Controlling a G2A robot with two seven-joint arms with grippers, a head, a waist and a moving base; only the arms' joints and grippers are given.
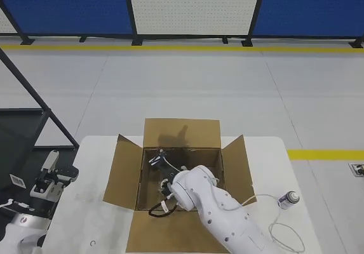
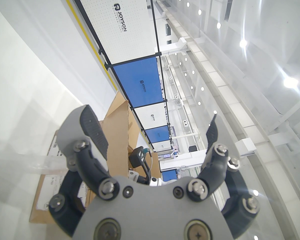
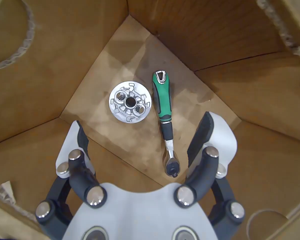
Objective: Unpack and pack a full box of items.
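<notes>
An open cardboard box (image 1: 232, 168) stands in the middle of the white table (image 1: 93, 216), flaps spread out. On its floor lie a ratchet wrench with a green handle (image 3: 162, 101) and, beside it, a round silver metal disc with a centre hole (image 3: 130, 105). My right arm (image 1: 201, 193) goes down into the box. The right gripper (image 3: 142, 123) hangs open above the floor, the ratchet's head close to one finger and nothing between the pads. My left gripper (image 2: 150, 116) is open and empty, tilted upward beside the box (image 2: 117, 126), off the table's left edge (image 1: 58, 168).
A small grey spray can (image 1: 288, 200) lies on the table right of the box, with a thin white cable (image 1: 283, 238) looping near it. A black metal frame (image 1: 35, 105) stands to the left of the table. The box walls closely surround the right gripper.
</notes>
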